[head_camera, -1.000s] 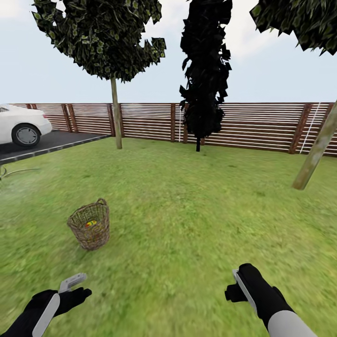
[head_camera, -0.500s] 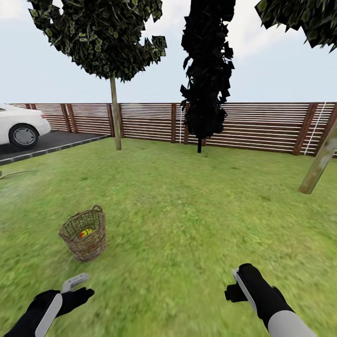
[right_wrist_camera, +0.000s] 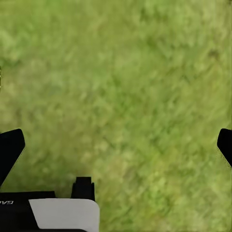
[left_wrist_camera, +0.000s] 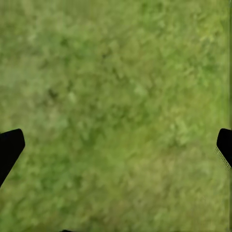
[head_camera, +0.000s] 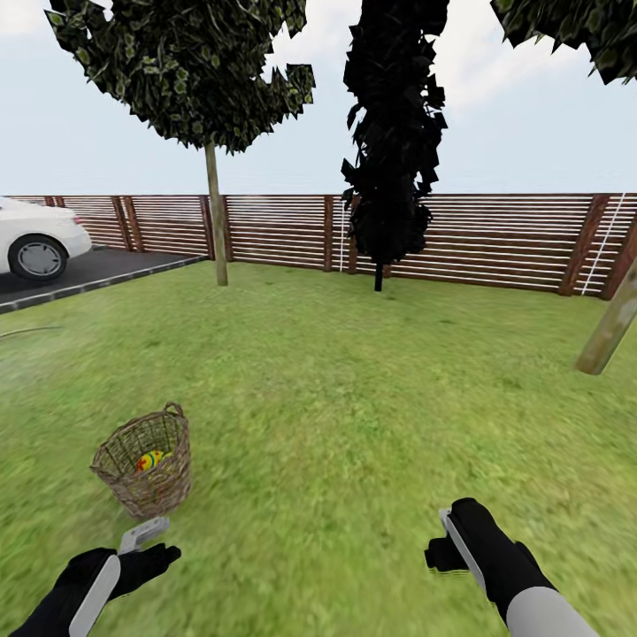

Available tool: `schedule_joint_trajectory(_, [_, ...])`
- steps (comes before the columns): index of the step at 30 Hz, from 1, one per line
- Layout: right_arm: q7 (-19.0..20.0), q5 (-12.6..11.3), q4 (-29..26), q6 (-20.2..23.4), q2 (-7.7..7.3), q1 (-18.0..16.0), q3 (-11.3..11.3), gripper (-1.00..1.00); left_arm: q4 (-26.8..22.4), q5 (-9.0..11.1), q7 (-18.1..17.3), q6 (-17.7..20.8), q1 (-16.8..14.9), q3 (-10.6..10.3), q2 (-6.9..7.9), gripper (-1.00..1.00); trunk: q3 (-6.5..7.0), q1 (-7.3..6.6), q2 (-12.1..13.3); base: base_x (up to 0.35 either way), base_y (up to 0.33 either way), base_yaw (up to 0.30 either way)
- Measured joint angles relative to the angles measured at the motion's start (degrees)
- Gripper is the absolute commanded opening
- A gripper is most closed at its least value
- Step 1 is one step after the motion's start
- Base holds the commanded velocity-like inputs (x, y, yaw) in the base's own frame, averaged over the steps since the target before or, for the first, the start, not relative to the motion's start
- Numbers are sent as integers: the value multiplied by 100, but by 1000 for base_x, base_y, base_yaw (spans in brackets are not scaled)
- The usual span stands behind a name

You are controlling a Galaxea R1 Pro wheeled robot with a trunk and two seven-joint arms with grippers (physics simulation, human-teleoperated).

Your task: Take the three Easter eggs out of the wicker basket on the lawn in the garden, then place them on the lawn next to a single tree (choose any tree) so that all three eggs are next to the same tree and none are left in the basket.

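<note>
The wicker basket (head_camera: 157,489) stands upright on the lawn (head_camera: 336,398) at the lower left of the head view. Inside it one yellow Easter egg (head_camera: 149,460) with coloured markings shows; the basket wall hides whatever else is inside. My left gripper (head_camera: 146,546) hangs just in front of the basket, apart from it, and is open (left_wrist_camera: 116,150) over bare grass. My right gripper (head_camera: 445,541) is open (right_wrist_camera: 116,147) too, over grass well right of the basket. A thick grey-brown tree (head_camera: 610,326) trunk leans at the right edge.
A slatted wooden fence (head_camera: 495,239) closes the far side. A thin-trunked dark-crowned tree (head_camera: 215,221) and a black-leaved tree (head_camera: 389,150) stand before it. A white car (head_camera: 35,243) sits on the asphalt driveway (head_camera: 80,270) at far left. Open grass lies between basket and trees.
The whole view has shifted as the robot rolls forward: the basket now appears lower, further left and nearer. Both grippers keep their pose and stay open.
</note>
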Motion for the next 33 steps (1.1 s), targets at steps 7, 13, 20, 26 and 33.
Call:
schedule_joint_trajectory(7, [15,-10,0,-1,3,0,5,100,6,1,5,-1,0,-7,-45,100,0,0,0,330,0,0])
schedule_joint_trajectory(13, [5,-9,0,-1,8,0,5,100,9,-8,16,-1,0,-8,-119,100,0,0,0,330,0,0])
schedule_joint_trajectory(20, [1,-8,0,-1,9,0,5,100,7,-7,4,6,0,-13,-109,100,0,0,0,330,0,0])
schedule_joint_trajectory(26, [0,-8,0,-1,5,0,5,100,8,-4,-15,24,0,-17,-104,100,0,0,0,331,0,0])
schedule_joint_trajectory(33, [0,-3,0,-1,7,0,5,100,-61,0,-26,220,0,25,210,100,0,0,0,330,0,0])
